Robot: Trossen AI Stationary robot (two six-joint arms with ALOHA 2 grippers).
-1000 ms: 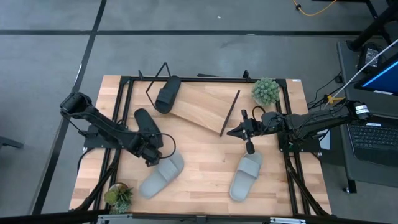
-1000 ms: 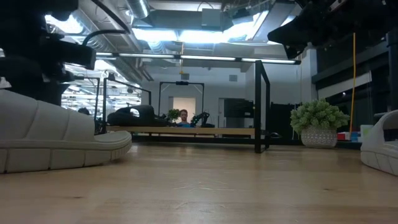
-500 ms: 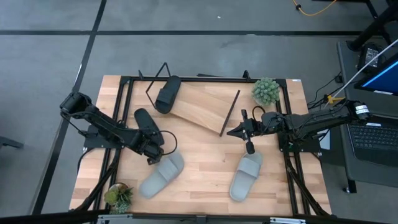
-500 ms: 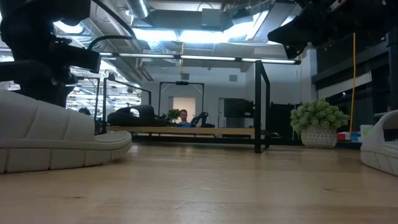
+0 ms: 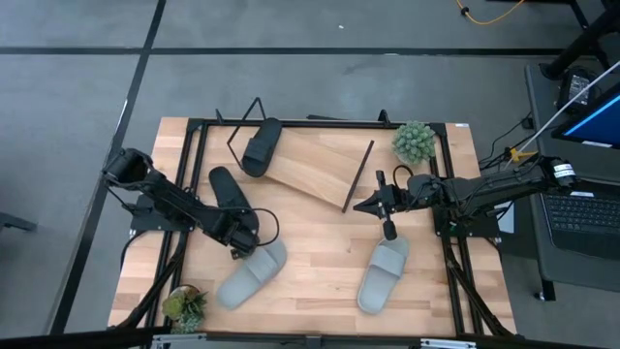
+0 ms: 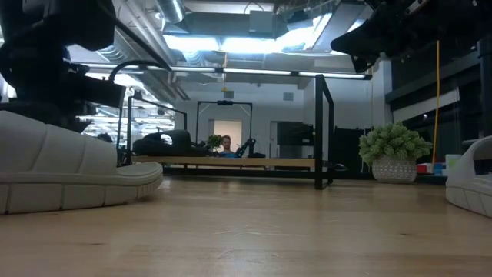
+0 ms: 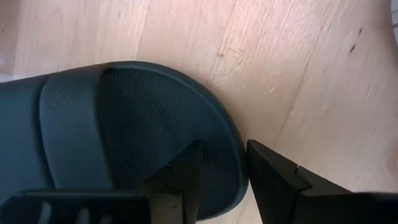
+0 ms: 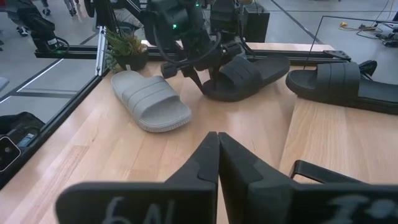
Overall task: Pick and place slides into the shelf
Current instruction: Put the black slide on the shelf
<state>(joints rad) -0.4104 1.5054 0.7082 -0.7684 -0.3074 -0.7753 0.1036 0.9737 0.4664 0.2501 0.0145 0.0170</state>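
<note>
One black slide lies flat on the table at the left. My left gripper is open, points steeply down over that slide's near end, and straddles its rim. One finger is over the footbed and the other is outside it. A second black slide lies on the far left end of the shelf. Two light grey slides lie on the table near its front edge. My right gripper hangs shut above the table at the right, holding nothing. My left gripper comes at the black slide's near end from above with its fingers either side of the rim. Whether a finger touches the slide, I cannot tell. The slide lies flat on the table.
A potted plant stands at the far right corner and another at the near left corner. Black frame rails run along the table's edges. The shelf board sits askew, with bare tabletop between the two grey slides.
My left gripper has sunk toward the near end of the black slide on the table, still open. The slides and the shelf have stayed where they were.
</note>
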